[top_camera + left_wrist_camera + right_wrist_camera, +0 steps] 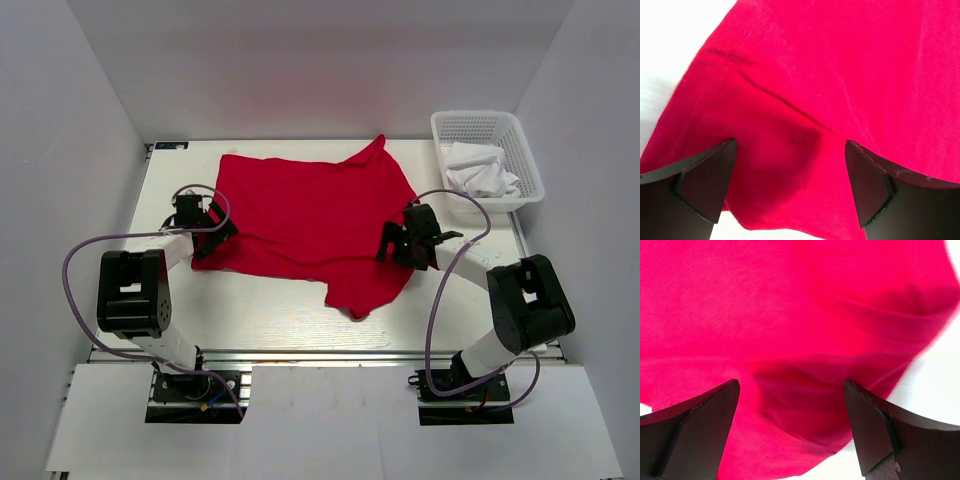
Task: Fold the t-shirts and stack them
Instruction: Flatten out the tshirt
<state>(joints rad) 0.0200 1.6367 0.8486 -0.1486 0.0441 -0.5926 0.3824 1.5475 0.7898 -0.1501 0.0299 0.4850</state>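
Observation:
A plain red t-shirt (315,220) lies spread and a little rumpled on the white table. My left gripper (213,236) is open at the shirt's left edge; in the left wrist view the fingers (705,185) straddle a fold of red fabric (790,150) near the hem. My right gripper (392,245) is open over the shirt's right side; in the right wrist view the fingers (875,430) stand wide over wrinkled red fabric (800,385) near its edge.
A white mesh basket (525,165) at the back right holds crumpled white cloth (480,170). Bare white table (260,310) runs along the front of the shirt. White walls enclose the table on three sides.

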